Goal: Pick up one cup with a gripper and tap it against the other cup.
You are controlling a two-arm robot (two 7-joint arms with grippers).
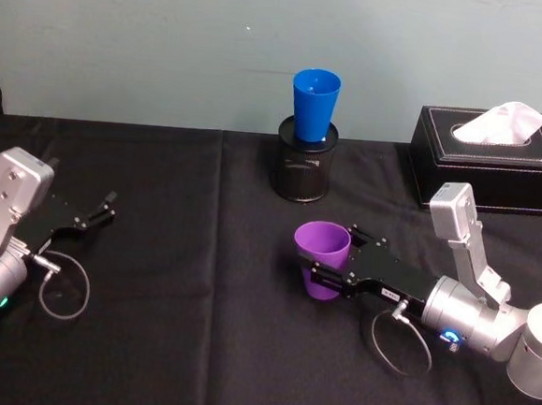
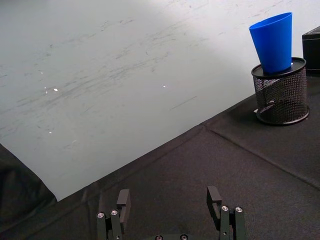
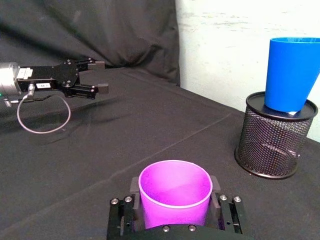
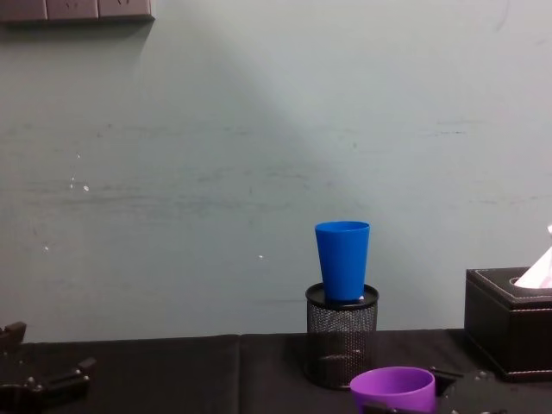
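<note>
Black-clothed bench (image 1: pixel 194 347): right tool (image 1: pixel 327 263) releasing purple cup (image 1: pixel 321 255) upright, mid-bench. Blue cup (image 1: pixel 314 103) sits on mesh pen holder (image 1: pixel 303 172) behind, apart. Left tool (image 1: pixel 101 213) spread, idle at left.

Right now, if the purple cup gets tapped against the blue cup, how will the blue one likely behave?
The blue cup looks like light, empty plastic, so it would probably shift easily. It stands narrow end down on the mesh pen holder, so it may rock or tip. The right tool should tap gently.

Two cups: purple cup (image 1: pixel 321 258), blue cup (image 1: pixel 314 104); one mesh holder (image 1: pixel 303 171); one tissue box (image 1: pixel 493 150).
</note>
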